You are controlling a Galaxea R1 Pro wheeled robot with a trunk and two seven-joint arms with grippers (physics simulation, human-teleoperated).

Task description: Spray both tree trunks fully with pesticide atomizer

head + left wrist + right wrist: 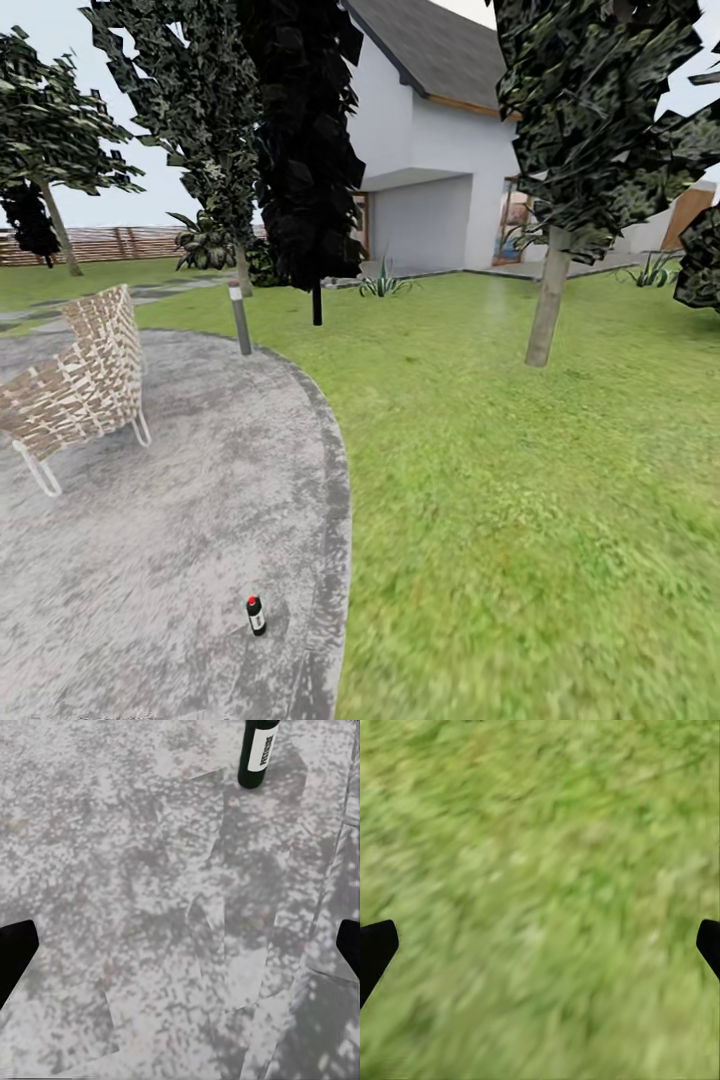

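- Your pesticide atomizer [256,615] stands upright on the concrete floor [170,560], low in the head frame and left of centre, close to the paving's rounded edge where the lawn [520,520] begins.
- In the left wrist view the atomizer [257,754] sits at the top of the frame, well ahead of the left pincer [180,949], which is spread wide and grasps nothing.
- The right pincer [540,945] is likewise released, hanging over grass [540,855].
- Nothing is done yet, by my reading: the bottle is not picked up.
- One mottled tree trunk [548,300] rises at right of centre; another [243,268] stands farther back, behind the bollard [240,318]. Both still need spraying.
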